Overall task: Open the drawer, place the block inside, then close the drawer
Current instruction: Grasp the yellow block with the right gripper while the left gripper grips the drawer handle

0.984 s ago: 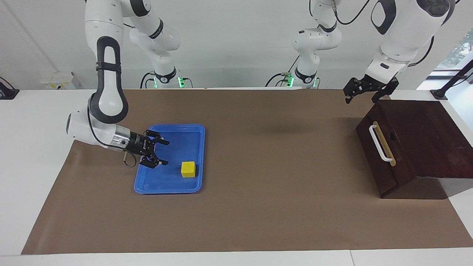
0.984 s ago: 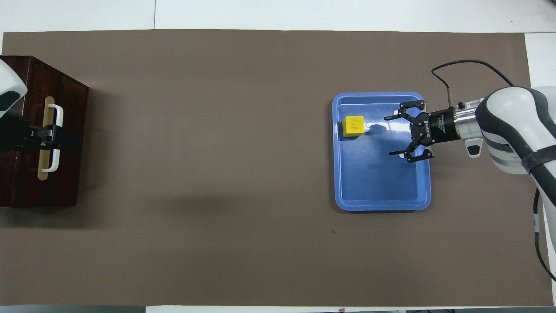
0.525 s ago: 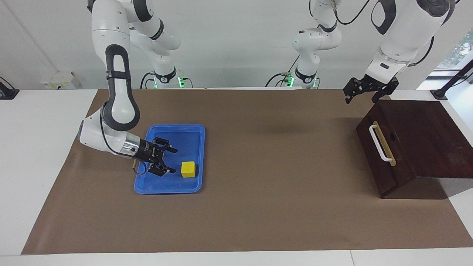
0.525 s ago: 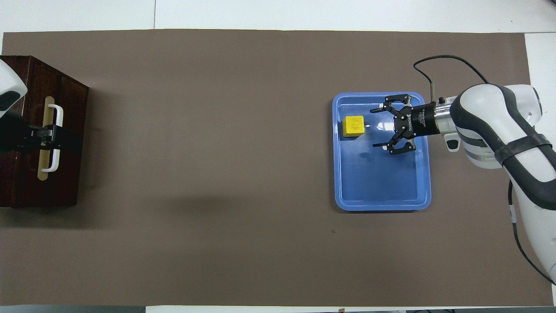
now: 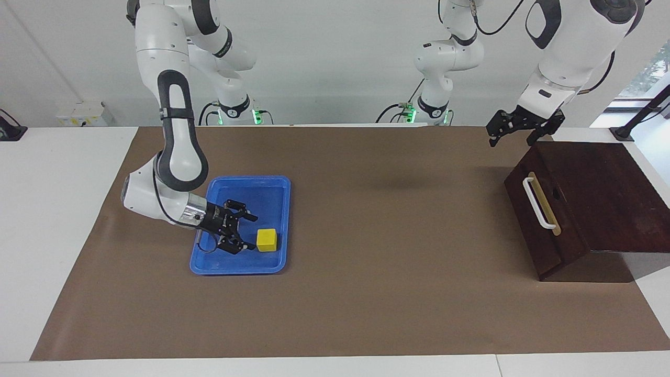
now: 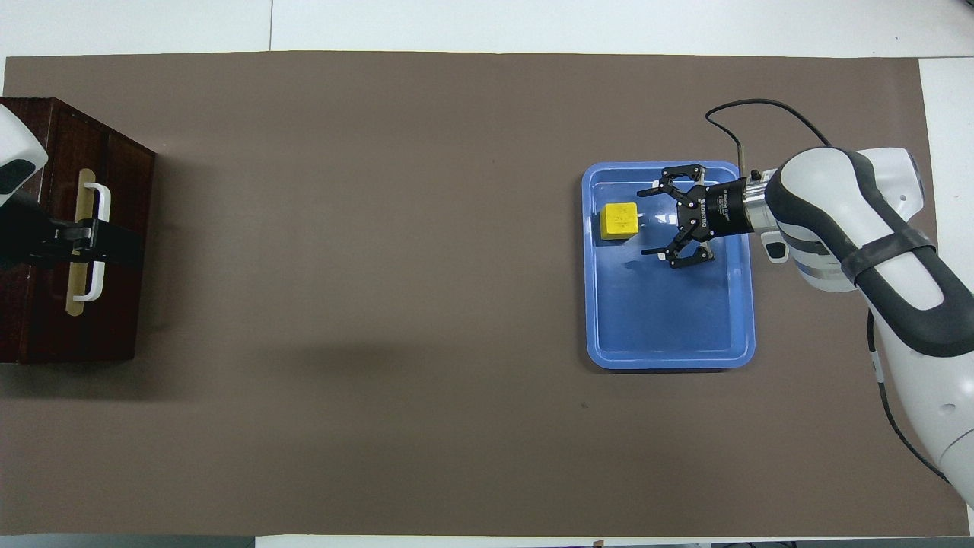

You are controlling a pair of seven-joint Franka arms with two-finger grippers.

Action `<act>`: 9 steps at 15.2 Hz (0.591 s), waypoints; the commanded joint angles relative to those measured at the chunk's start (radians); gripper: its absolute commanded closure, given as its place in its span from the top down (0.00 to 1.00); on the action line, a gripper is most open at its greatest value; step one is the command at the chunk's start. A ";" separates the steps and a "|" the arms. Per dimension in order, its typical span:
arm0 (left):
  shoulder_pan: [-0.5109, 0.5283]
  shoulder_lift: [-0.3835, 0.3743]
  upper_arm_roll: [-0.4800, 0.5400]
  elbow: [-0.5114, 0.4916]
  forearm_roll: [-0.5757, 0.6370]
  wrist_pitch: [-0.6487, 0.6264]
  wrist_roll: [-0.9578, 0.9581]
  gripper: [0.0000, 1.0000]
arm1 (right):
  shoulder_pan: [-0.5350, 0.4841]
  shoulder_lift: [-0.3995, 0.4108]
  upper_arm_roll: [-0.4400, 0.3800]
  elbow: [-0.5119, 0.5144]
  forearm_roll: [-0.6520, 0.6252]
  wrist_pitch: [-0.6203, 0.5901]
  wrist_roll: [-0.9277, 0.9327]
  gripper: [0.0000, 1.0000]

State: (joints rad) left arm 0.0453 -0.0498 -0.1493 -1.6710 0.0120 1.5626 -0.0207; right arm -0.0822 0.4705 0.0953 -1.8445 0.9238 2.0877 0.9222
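Note:
The yellow block (image 5: 266,240) lies in the blue tray (image 5: 246,179), at the tray's end farther from the robots; it also shows in the overhead view (image 6: 618,221). My right gripper (image 5: 253,232) is open and low in the tray, with its fingertips just short of the block on either side, not touching it; it also shows in the overhead view (image 6: 645,221). The dark brown drawer (image 5: 528,220) with its white handle (image 5: 539,204) is shut, at the left arm's end of the table. My left gripper (image 5: 511,140) is open and waits in the air above the box.
The brown mat (image 5: 387,251) covers the table between the tray and the drawer box. In the overhead view the left gripper (image 6: 93,243) covers the middle of the handle (image 6: 97,194) on the drawer (image 6: 125,304). The tray rim (image 6: 670,364) is low.
My right gripper has moved along the tray toward the block, staying open. The left arm, the block and the drawer have not moved.

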 commanded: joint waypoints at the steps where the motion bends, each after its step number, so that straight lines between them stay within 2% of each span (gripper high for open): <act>1: 0.007 -0.028 0.002 -0.026 -0.013 -0.004 0.004 1.00 | -0.001 0.025 0.003 0.039 0.023 0.011 0.003 1.00; 9: 0.007 -0.028 0.002 -0.026 -0.013 -0.001 0.004 1.00 | 0.027 0.037 0.003 0.042 0.023 0.045 0.004 1.00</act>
State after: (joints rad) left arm 0.0453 -0.0498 -0.1493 -1.6710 0.0120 1.5626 -0.0207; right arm -0.0688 0.4922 0.0954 -1.8191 0.9238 2.1123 0.9222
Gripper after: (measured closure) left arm 0.000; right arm 0.000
